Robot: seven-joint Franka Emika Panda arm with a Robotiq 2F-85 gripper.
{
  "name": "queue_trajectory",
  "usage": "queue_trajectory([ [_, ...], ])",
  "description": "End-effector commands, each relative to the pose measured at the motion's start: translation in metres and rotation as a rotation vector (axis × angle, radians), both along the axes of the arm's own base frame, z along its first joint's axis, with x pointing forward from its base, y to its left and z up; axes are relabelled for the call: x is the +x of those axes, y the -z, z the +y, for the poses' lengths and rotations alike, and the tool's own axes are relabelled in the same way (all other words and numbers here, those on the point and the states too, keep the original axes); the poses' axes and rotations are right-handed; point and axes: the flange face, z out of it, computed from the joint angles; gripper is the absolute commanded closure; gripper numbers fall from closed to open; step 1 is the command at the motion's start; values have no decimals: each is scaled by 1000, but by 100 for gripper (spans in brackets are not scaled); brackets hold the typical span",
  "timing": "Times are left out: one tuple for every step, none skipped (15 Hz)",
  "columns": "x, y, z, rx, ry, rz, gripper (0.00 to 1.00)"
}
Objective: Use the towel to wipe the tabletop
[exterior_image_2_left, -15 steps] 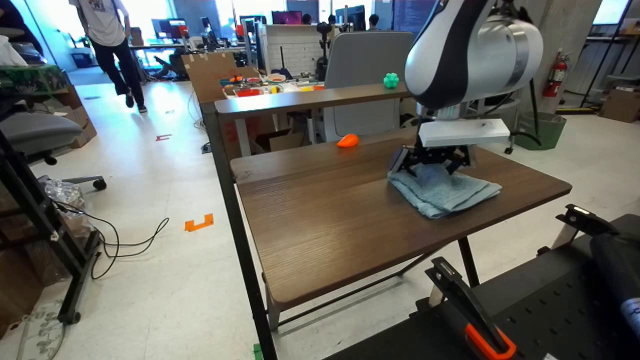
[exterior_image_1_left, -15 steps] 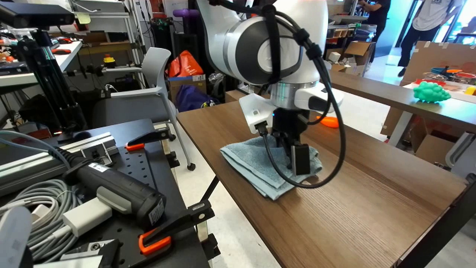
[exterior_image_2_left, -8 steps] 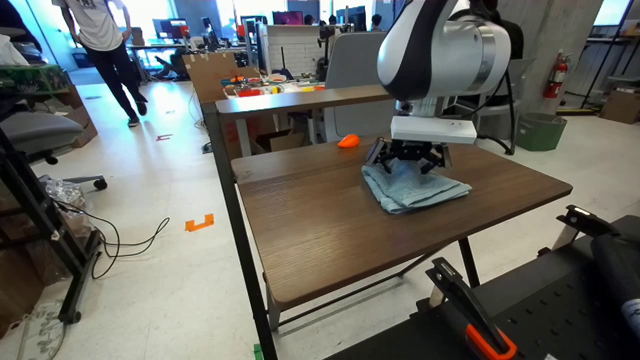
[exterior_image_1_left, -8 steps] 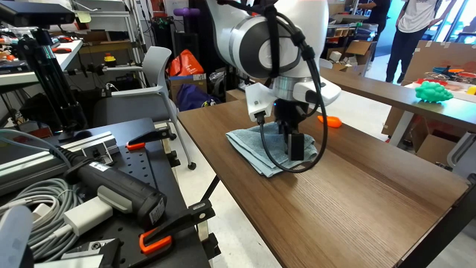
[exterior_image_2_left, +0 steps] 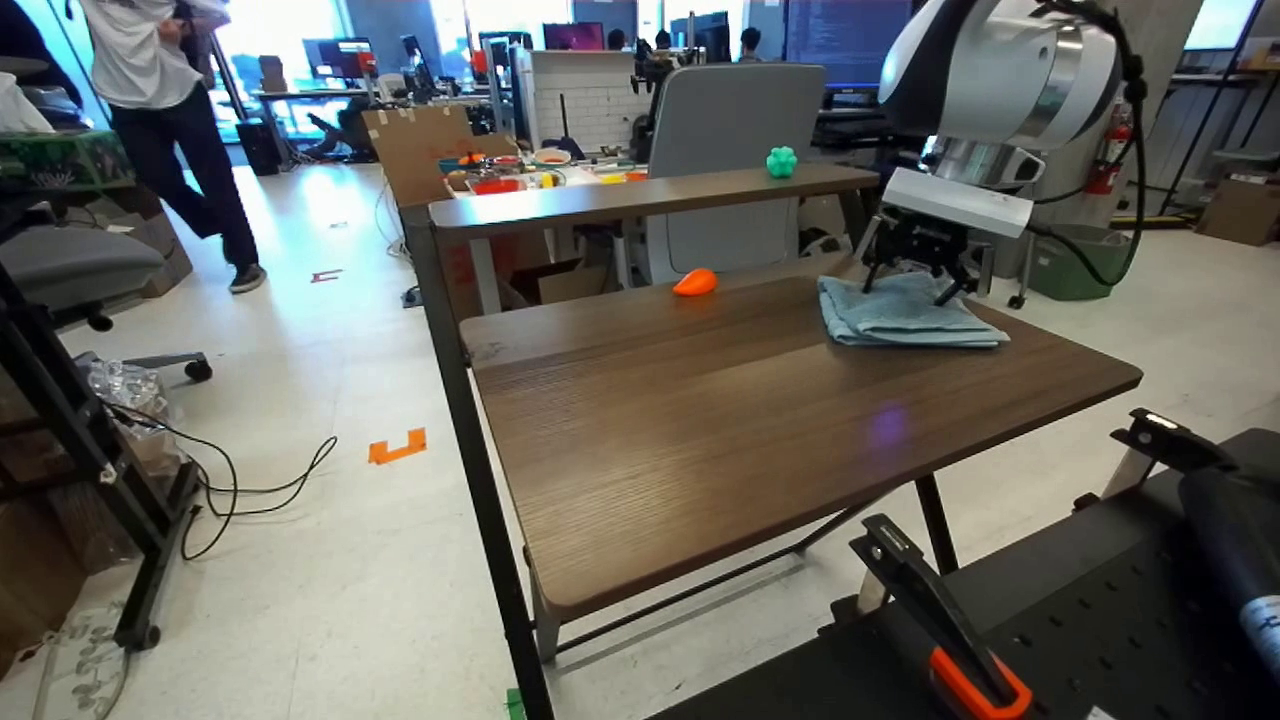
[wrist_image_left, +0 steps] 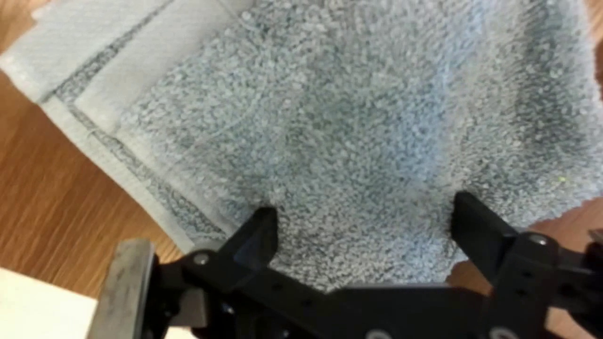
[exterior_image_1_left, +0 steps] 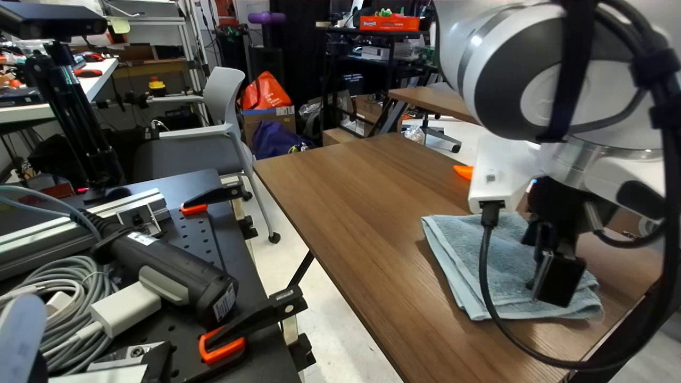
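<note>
The folded grey-blue towel (exterior_image_1_left: 511, 266) lies flat on the dark brown tabletop (exterior_image_1_left: 362, 229), near its far side in an exterior view, where the towel (exterior_image_2_left: 890, 325) sits right of the middle of the tabletop (exterior_image_2_left: 640, 440). My gripper (exterior_image_2_left: 906, 292) is over it, tilted, fingers pointing down. In the wrist view the jaws stand wide apart and the gripper (wrist_image_left: 365, 214) has its fingertips pressed against the top of the towel (wrist_image_left: 358, 117). No cloth is pinched up between them. The towel's underside is hidden.
An orange object (exterior_image_2_left: 696, 282) lies at the tabletop's far edge. A raised shelf (exterior_image_2_left: 620, 198) behind bears a green bumpy thing (exterior_image_2_left: 781, 161). A black post (exterior_image_2_left: 450, 420) rises at the table's end. A black cart (exterior_image_1_left: 186, 234) with orange-tipped clamps stands alongside.
The towel has slid along with my gripper, first slightly, then further, now rightward and nearer the camera in an exterior view. The wrist has tilted. A person in the background has walked.
</note>
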Motion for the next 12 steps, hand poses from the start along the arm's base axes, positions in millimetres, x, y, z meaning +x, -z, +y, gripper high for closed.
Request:
queue_trajectory([
  [11, 7, -13, 35, 86, 4, 0],
  [4, 14, -4, 23, 51, 36, 0],
  [-1, 18, 8, 14, 10, 44, 0],
  [-6, 22, 24, 3, -43, 50, 0],
  [-9, 28, 40, -1, -90, 62, 0],
  [-14, 33, 58, -7, -138, 82, 0],
  [-20, 42, 80, -14, -198, 96, 0],
  [-24, 43, 102, -35, -252, 93, 0],
  [-26, 47, 122, -45, -306, 99, 0],
  [-30, 50, 144, -55, -354, 104, 0],
  [-33, 51, 165, -62, -397, 110, 0],
  [-37, 54, 183, -62, -434, 119, 0],
])
